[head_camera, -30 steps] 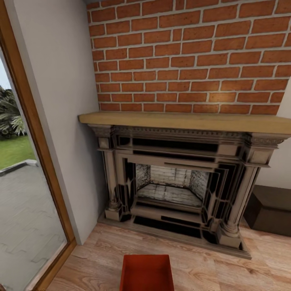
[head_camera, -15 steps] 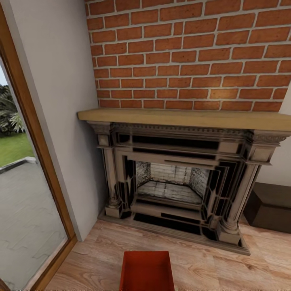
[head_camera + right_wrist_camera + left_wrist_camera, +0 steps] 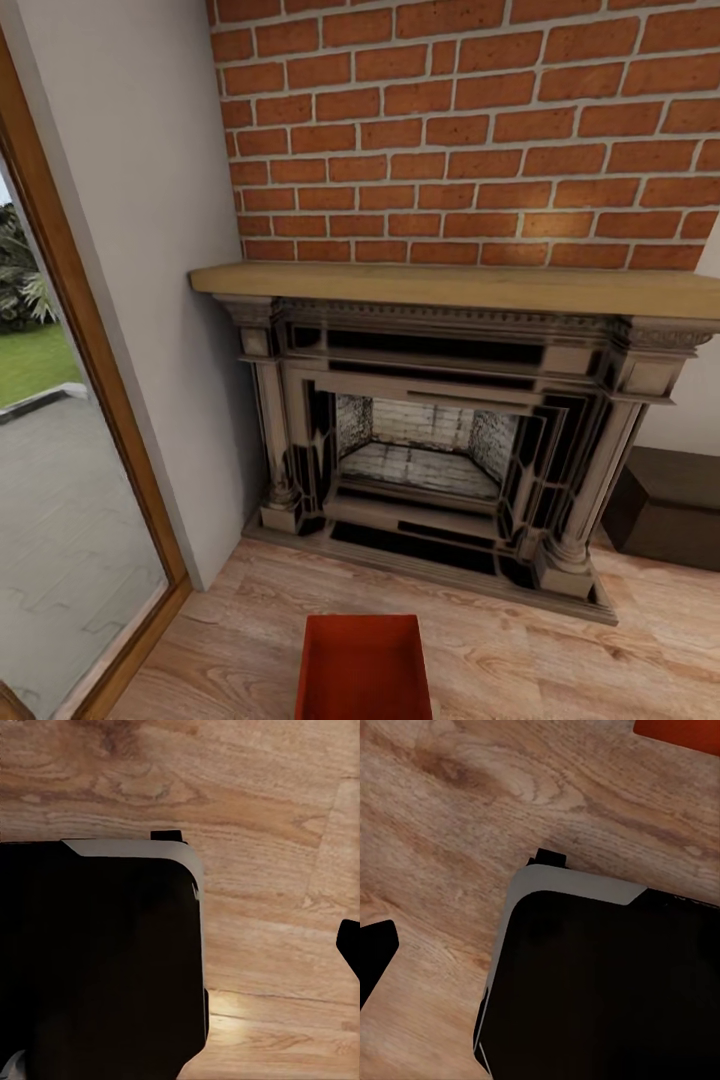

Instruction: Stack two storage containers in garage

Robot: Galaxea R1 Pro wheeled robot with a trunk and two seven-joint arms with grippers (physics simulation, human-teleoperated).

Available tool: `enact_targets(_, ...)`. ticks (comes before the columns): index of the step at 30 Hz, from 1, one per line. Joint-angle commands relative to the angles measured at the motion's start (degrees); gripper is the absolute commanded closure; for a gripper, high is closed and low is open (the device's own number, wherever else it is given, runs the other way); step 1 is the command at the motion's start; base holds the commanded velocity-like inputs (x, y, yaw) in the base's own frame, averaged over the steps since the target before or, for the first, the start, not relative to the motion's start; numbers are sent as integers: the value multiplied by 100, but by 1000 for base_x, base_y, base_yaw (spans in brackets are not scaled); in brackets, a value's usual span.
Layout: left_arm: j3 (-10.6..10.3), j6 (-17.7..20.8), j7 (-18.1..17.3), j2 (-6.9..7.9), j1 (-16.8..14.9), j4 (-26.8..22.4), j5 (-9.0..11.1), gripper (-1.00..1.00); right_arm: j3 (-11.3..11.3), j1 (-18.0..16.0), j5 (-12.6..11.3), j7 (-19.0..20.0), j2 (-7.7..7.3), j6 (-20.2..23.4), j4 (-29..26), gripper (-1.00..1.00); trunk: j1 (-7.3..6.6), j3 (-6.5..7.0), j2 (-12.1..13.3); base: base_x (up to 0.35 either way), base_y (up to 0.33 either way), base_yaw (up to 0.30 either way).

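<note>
I face the brick fireplace (image 3: 440, 440) across the wood-plank floor (image 3: 560, 650). One storage container (image 3: 363, 668) sits bottom centre. I'd ease closer, squared to it, before reaching. Both grippers look open.

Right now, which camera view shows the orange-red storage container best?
The head view shows it best: the storage container stands open on the wood floor before the fireplace, its walls and inside visible, though the picture's edge cuts its near end. The left wrist view catches just an orange-red corner.
</note>
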Motion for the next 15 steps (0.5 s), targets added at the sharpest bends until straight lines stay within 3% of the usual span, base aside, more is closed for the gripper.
enact_targets(1, 11, -19, 6, -1, -4, 4, 25, -100, 48, -8, -61, -3, -7, -34, 17, -100, 1, -9, -6, 0, 0, 0)
enact_targets(7, 3, -19, 7, 1, -4, 5, 27, -100, 49, -8, -48, 3, -52, 20, 24, -100, 1, -12, -6, 0, 0, 0)
enact_targets(15, 2, -19, 7, -1, -6, 5, 20, -100, 25, -8, -86, -7, -7, -11, 26, -100, 1, -32, -6, 0, 0, 0)
